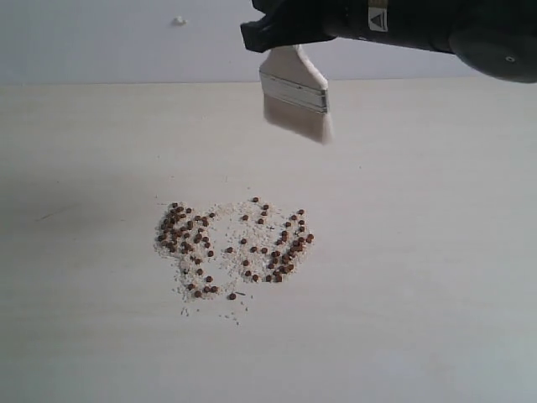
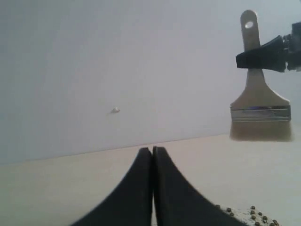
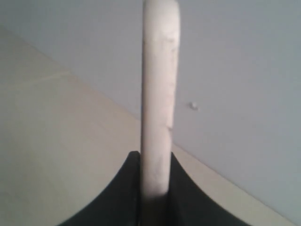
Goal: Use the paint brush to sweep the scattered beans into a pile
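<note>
Above the table (image 1: 436, 252): brush clear of beans

You had the paint brush (image 1: 294, 96) hanging bristles-down, well apart from the beans (image 1: 231, 248), which lay loosely scattered with pale grit on the table. Your right jaws pinched its handle; your left jaws sat pressed together.

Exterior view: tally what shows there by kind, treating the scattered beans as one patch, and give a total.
paint brush: 1
right gripper: 1
beans, one patch: 1
table: 1
Total: 4
</note>
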